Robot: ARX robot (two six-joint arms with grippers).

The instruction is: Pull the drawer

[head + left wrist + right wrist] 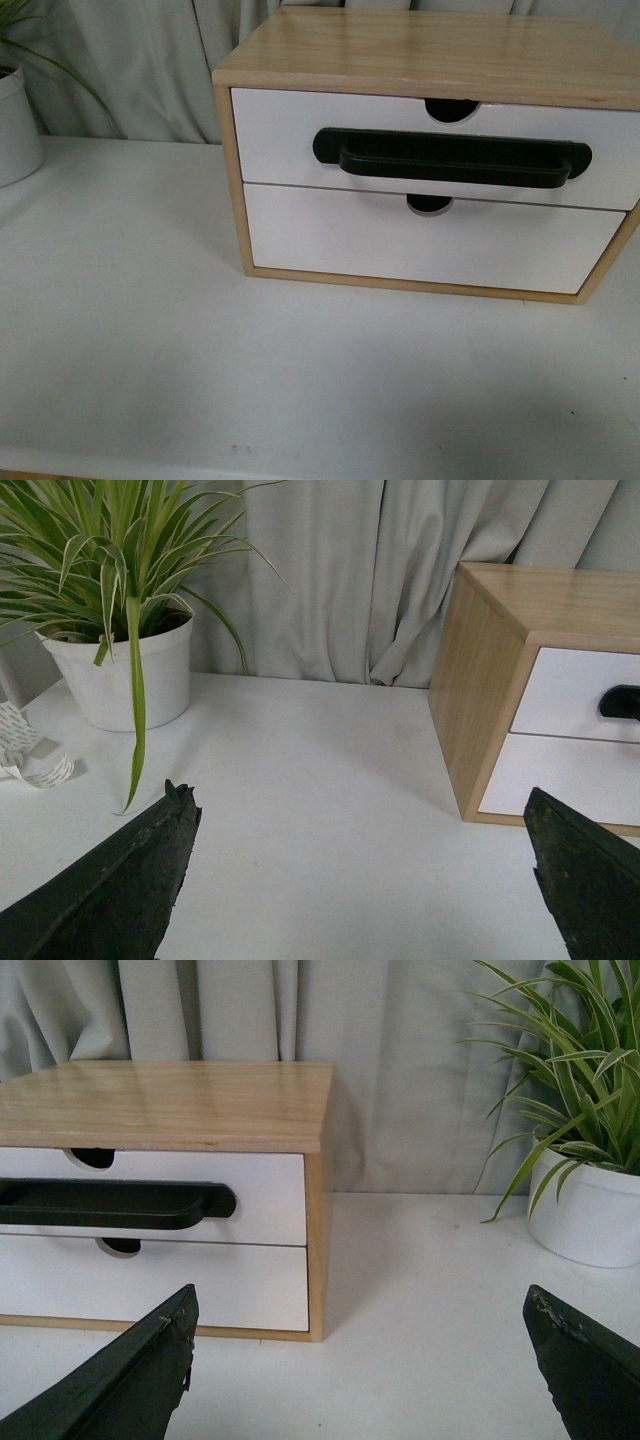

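Observation:
A light wood cabinet stands on the white table. Its upper drawer has a white front, a long black bar handle and a half-round notch in its upper edge; it sits flush and closed. Neither arm shows in the front view. My left gripper is open over bare table, left of the cabinet, with one end of the handle in sight. My right gripper is open, short of the cabinet's right corner; the drawer and its handle lie ahead.
Below it is a plain white drawer front with a notch and no handle. White pots with striped green plants stand on either side. A grey curtain hangs behind. A curl of white tape lies by the left pot.

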